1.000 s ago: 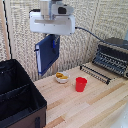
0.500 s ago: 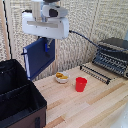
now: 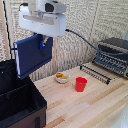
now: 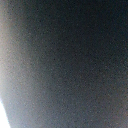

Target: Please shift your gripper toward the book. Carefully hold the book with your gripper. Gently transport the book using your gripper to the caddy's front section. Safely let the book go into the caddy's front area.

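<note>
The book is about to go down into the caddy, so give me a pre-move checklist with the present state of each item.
1. Book held: the gripper is clamped on the book, which hangs clear of the table. Ok.
2. Book above the caddy: it hangs over the rim of the caddy on the exterior view's left, but its exact line-up with the front section cannot be judged. Cannot tell.
3. Caddy compartments free: the interior is dark. Cannot tell.
4. Red cup and small bowl out of the path: both stand apart from the caddy. Ok.
5. Wrist view usable: filled by a dark blur. Not ok.
</note>
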